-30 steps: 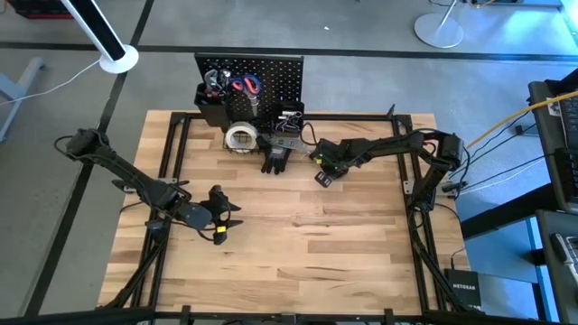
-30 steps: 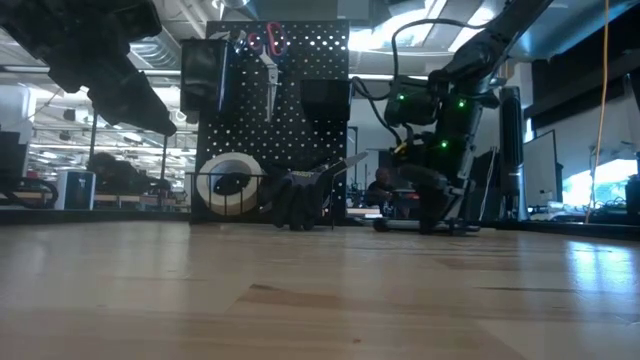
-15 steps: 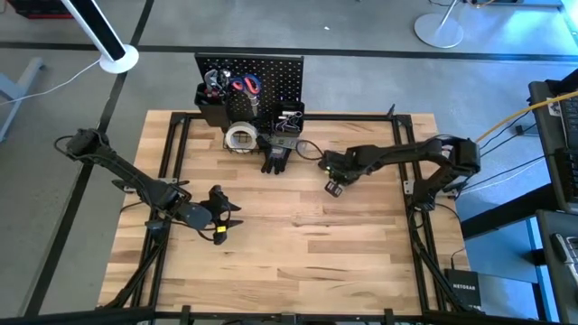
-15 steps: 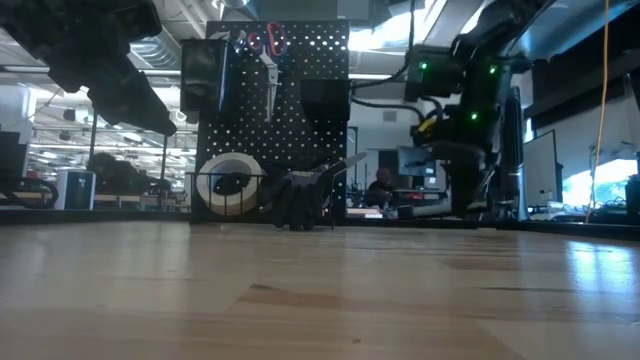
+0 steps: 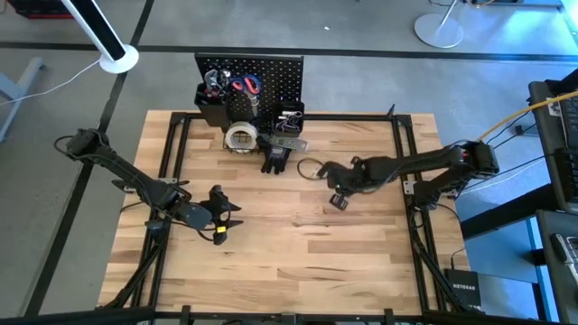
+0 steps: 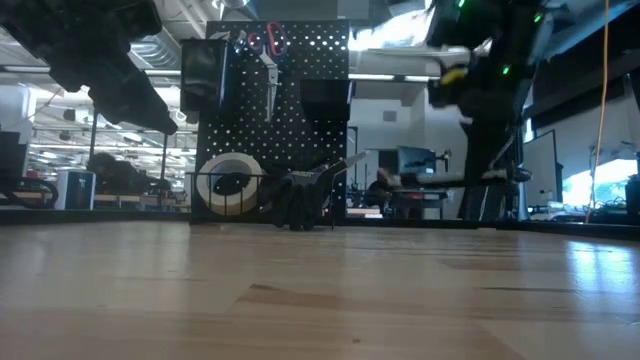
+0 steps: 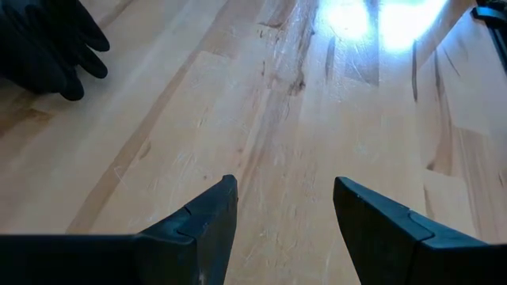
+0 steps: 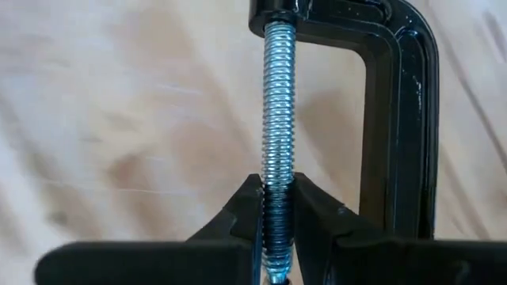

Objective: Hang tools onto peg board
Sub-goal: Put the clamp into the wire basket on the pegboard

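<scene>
Pinching the C-clamp by its slick screw, your right gripper risks the stiff, heavy tool swinging.

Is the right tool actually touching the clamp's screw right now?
Touching. In the right wrist view, the right tool's fingers pinch the clamp's silver screw from both sides.

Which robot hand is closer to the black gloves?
Right. The right gripper, clamped on the C-clamp, hangs just right of the gloves. The left gripper sits open, farther off toward the table's front-left.
</scene>
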